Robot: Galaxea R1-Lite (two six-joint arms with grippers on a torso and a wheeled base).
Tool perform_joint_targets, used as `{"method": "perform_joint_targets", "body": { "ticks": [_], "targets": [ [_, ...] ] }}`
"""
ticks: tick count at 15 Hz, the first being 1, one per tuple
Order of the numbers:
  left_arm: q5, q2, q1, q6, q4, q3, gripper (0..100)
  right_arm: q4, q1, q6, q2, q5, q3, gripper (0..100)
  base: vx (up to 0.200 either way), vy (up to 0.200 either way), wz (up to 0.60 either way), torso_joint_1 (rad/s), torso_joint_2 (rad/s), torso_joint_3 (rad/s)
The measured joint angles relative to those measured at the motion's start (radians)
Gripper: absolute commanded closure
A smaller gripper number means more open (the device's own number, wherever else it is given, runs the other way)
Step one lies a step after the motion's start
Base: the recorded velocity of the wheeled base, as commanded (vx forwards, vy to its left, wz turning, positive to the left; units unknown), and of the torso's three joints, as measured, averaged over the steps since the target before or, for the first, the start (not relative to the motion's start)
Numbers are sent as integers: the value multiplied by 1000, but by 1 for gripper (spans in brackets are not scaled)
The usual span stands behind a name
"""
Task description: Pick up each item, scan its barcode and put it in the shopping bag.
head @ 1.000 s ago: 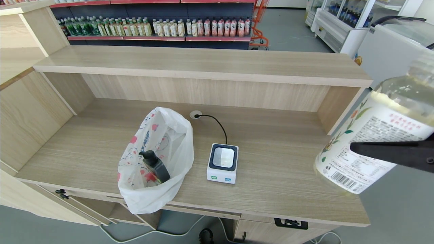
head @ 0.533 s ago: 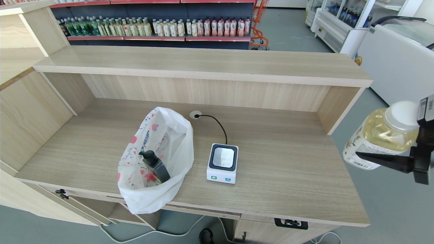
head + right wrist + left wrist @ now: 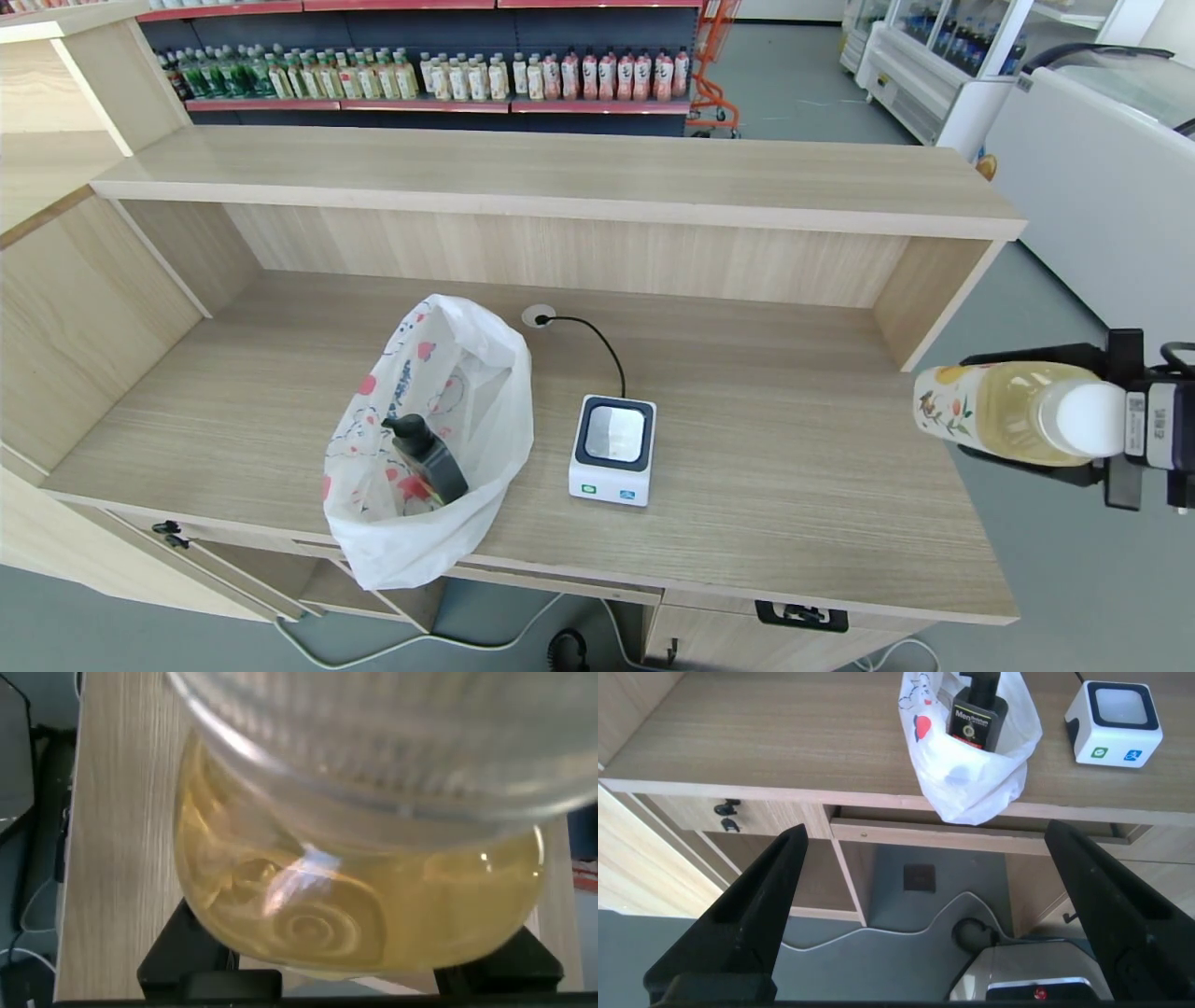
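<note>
We see right gripper [image 3: 967, 407] clamped on bottle [image 3: 1013, 413]: pale yellow liquid, white cap, flowered label, held sideways. Left gripper [image 3: 926, 833] spread wide, empty.

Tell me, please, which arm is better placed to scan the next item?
Right. The right gripper holds the clear plastic bottle of yellow drink off the wooden counter's right end, to the right of the white box scanner. The left gripper is open, empty, higher than the counter's front edge.
</note>
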Motion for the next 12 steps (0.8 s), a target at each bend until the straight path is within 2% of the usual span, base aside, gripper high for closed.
{"method": "perform_joint_targets", "body": {
  "ticks": [2, 4, 6, 8, 12],
  "targets": [
    [0, 0, 0, 0, 0, 0, 0, -101, 60, -4, 25, 2, 14, 100, 0, 0, 0, 0, 0, 0],
    [0, 0, 0, 0, 0, 0, 0, -303, 153, 3, 70, 2, 18, 100, 0, 0, 0, 0, 0, 0],
    [0, 0, 0, 0, 0, 0, 0, -427, 218, 11, 117, 0, 25, 100, 0, 0, 0, 0, 0, 0],
    [0, 0, 0, 0, 0, 0, 0, -489, 259, 9, 150, -19, 47, 100, 0, 0, 0, 0, 0, 0],
    [0, 0, 0, 0, 0, 0, 0, -623, 340, 9, 167, -124, 118, 100, 0, 0, 0, 0, 0, 0]
  ]
}}
